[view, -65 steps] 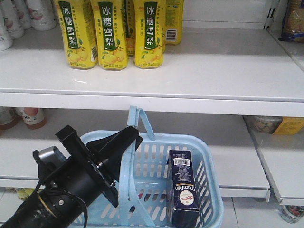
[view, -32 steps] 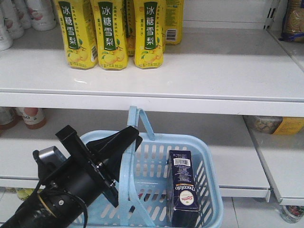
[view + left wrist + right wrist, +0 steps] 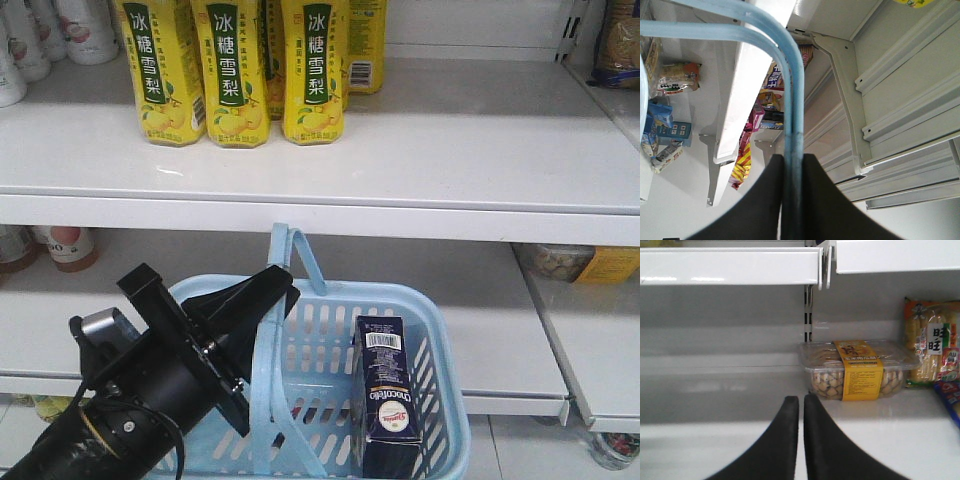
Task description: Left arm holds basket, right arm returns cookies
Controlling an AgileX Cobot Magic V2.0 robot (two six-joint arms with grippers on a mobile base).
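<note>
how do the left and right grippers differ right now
The left gripper is shut on both hoop handles of the light blue basket; the right gripper is shut on nothing. The left points up past shelf brackets; the right faces a shelf holding a clear snack tub. Both have curved black fingers.

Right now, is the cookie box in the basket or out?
In. The cookie box stands upright inside the basket, near its right wall.
</note>
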